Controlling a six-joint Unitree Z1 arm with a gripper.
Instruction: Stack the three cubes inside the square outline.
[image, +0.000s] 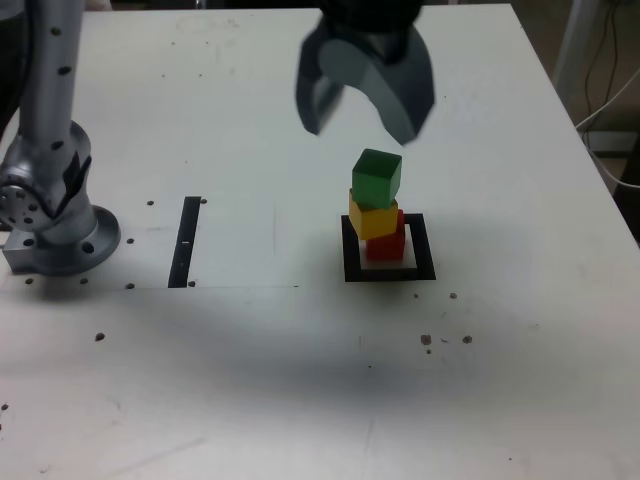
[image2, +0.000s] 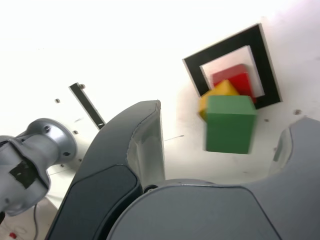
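Observation:
Three cubes stand in a stack inside the square outline (image: 389, 273): the red cube (image: 390, 243) at the bottom, the yellow cube (image: 372, 216) on it, the green cube (image: 377, 177) on top. The upper two sit shifted toward the exterior view's left. My gripper (image: 365, 128) hangs above the stack, open, with nothing between its fingers. In the wrist view the green cube (image2: 229, 124) lies between the spread fingers (image2: 142, 145), apart from both, over the yellow cube (image2: 215, 95), the red cube (image2: 235, 80) and the square outline (image2: 265, 60).
The arm's grey base (image: 55, 215) stands at the exterior view's left. A narrow black strip (image: 186, 241) lies between the base and the square. Small dark specks (image: 440, 340) dot the white table (image: 300, 380). Cables hang past the table's right edge.

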